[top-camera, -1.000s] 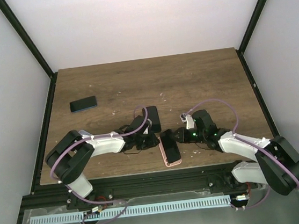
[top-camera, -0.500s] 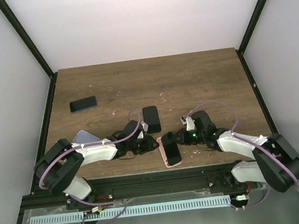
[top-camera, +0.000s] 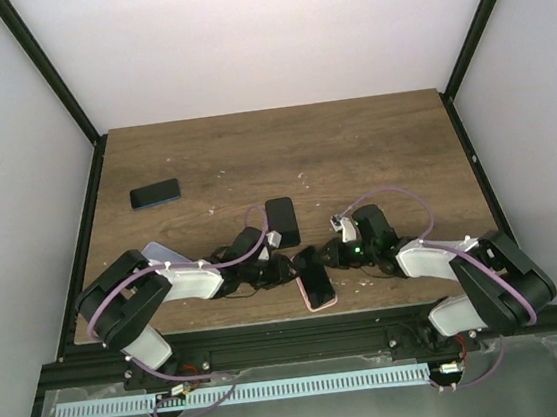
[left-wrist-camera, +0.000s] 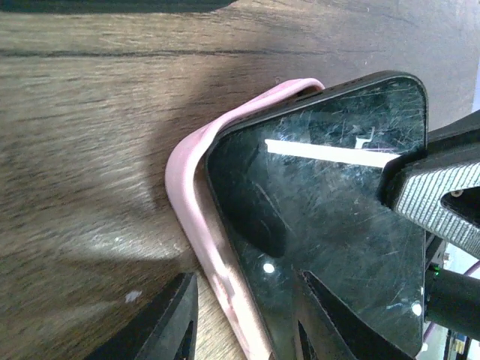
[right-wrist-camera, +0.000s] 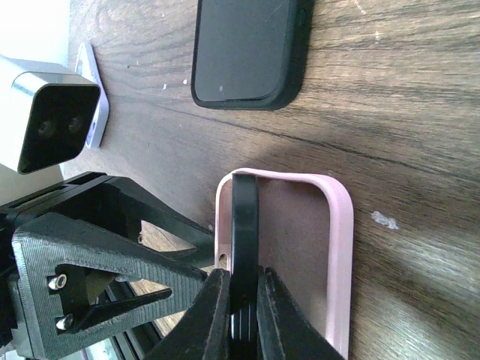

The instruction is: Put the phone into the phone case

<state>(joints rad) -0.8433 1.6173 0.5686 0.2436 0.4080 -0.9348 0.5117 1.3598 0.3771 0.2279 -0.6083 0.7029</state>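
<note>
The pink phone case (top-camera: 321, 300) lies open side up near the table's front edge. The black phone (top-camera: 312, 271) stands tilted, its lower long edge inside the case's left side. My right gripper (top-camera: 328, 256) is shut on the phone; in the right wrist view the phone (right-wrist-camera: 244, 217) shows edge-on, clamped between the fingertips (right-wrist-camera: 213, 315), above the case (right-wrist-camera: 339, 247). My left gripper (top-camera: 283, 268) is open at the case's left side. In the left wrist view its fingers (left-wrist-camera: 171, 322) straddle the case rim (left-wrist-camera: 193, 214) and the phone's edge (left-wrist-camera: 330, 195).
A black phone in a dark case (top-camera: 282, 221) lies just behind the two grippers, also in the right wrist view (right-wrist-camera: 251, 49). A dark phone with a teal edge (top-camera: 155, 193) lies far left. A pale case (top-camera: 158, 253) lies by the left arm. The table's front edge is close.
My left gripper has opened wider, up against the case and phone. My right gripper has come down slightly, holding the phone over the case's left side.
</note>
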